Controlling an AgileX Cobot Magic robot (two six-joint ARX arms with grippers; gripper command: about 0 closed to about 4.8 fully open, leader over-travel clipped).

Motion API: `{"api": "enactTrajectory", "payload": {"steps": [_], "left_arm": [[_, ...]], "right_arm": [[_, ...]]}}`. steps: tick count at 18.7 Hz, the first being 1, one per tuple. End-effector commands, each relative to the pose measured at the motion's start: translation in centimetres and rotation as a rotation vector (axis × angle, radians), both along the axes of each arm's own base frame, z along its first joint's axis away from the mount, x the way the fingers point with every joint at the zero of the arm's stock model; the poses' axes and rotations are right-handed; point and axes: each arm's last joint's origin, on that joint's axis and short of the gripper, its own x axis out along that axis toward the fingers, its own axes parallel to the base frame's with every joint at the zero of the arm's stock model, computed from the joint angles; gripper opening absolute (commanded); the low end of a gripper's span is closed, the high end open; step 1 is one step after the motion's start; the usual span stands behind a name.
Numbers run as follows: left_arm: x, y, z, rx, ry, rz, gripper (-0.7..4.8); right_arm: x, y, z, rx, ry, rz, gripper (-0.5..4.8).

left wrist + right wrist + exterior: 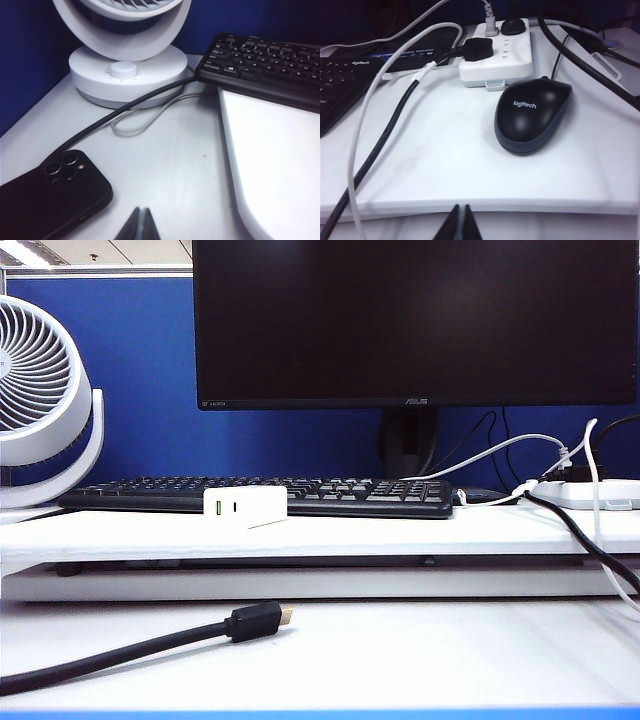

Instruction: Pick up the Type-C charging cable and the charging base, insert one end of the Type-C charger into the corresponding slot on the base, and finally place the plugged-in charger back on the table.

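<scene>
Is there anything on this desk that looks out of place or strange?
Nothing is spilled or broken. One oddity: the charging base stands on the shelf board against the keyboard, with nothing plugged in. A thick black cable lies loose across the table. Left gripper and right gripper are shut, holding nothing.

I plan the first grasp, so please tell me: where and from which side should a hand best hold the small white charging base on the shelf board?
Grip the charging base across its two long sides, coming from above. It lies short end toward the camera on the raised shelf board, just before the keyboard, which probably blocks an approach from behind. This would also keep the front face with the ports uncovered.
</scene>
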Motion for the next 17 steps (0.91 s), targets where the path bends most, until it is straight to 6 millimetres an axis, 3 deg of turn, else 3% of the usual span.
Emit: {"api": "enactTrajectory", "payload": {"steps": [1, 3, 6, 8, 12, 15, 17], "left_arm": [[0.0, -0.2, -0.2, -0.016, 0.015, -0.075, -0.02], [0.0, -0.2, -0.2, -0.016, 0.014, -0.077, -0.03], [0.1, -0.2, 0.9, -0.072, -0.083, -0.071, -0.03], [-0.4, -0.1, 3.5, -0.131, -0.174, -0.028, -0.03], [-0.8, 0.1, 8.7, -0.121, -0.252, 0.059, -0.03], [0.3, 0.2, 13.0, -0.122, -0.264, 0.059, -0.03], [1.9, 0.3, 16.8, -0.119, -0.276, 0.065, -0.03]], "right_arm": [[0.0, 0.0, -0.2, 0.029, 0.007, 0.004, -0.06], [0.0, 0.0, -0.2, 0.023, 0.006, 0.002, -0.05], [-0.1, 0.0, 1.4, 0.079, -0.072, -0.001, -0.05], [-0.9, 0.0, 4.9, 0.081, -0.176, -0.001, -0.05], [-2.2, -0.1, 9.1, 0.082, -0.284, 0.004, -0.05], [-2.8, -0.1, 12.4, 0.084, -0.332, 0.005, -0.05], [-2.8, -0.1, 15.6, 0.085, -0.357, 0.007, -0.05]]}}
